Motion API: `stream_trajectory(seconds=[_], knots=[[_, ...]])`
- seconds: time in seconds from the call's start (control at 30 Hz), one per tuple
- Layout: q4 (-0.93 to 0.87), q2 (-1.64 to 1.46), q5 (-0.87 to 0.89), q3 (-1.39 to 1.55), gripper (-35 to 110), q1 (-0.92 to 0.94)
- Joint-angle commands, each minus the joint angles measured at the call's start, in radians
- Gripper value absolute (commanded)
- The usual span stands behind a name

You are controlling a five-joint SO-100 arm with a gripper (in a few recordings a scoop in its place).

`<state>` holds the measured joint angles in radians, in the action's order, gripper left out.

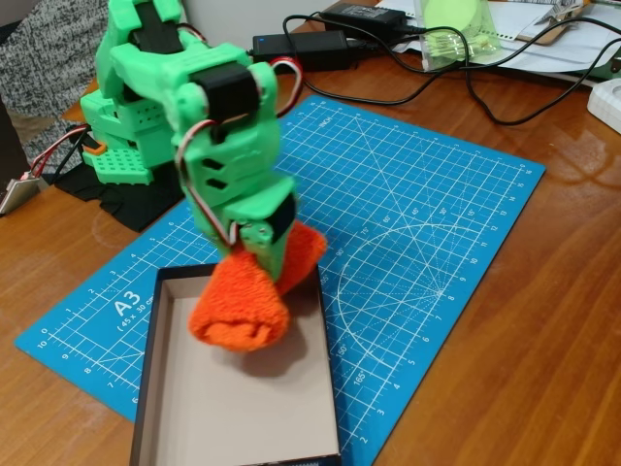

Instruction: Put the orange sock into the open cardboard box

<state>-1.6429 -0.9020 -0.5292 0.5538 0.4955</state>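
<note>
Hanging over the far end of the open cardboard box (165,388), we are gripping the orange sock (247,301) in our closed pincer (264,260), risking its trailing end draping over the wall on release.

light: bright, even | shadow: soft under orange sock (245,303) — slight overall blur
</note>
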Motion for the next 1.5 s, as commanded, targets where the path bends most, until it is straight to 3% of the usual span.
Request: stream_trajectory(seconds=[0.0, 0.17, 0.47, 0.8, 0.87, 0.93, 1.23, 1.47], knots=[[-0.012, -0.021, 0.018, -0.175, 0, 0.026], [-0.011, 0.048, 0.058, -0.456, 0, 0.061], [-0.011, 0.202, -0.064, -0.282, 0, 0.072], [-0.012, 0.295, -0.118, -0.278, 0, 0.034], [-0.012, 0.299, -0.127, -0.272, 16, 0.031], [-0.012, 0.296, -0.138, -0.265, 23, 0.029], [-0.012, 0.298, -0.176, -0.272, 21, 0.009], [-0.012, 0.267, -0.232, -0.225, 29, 0.006]])
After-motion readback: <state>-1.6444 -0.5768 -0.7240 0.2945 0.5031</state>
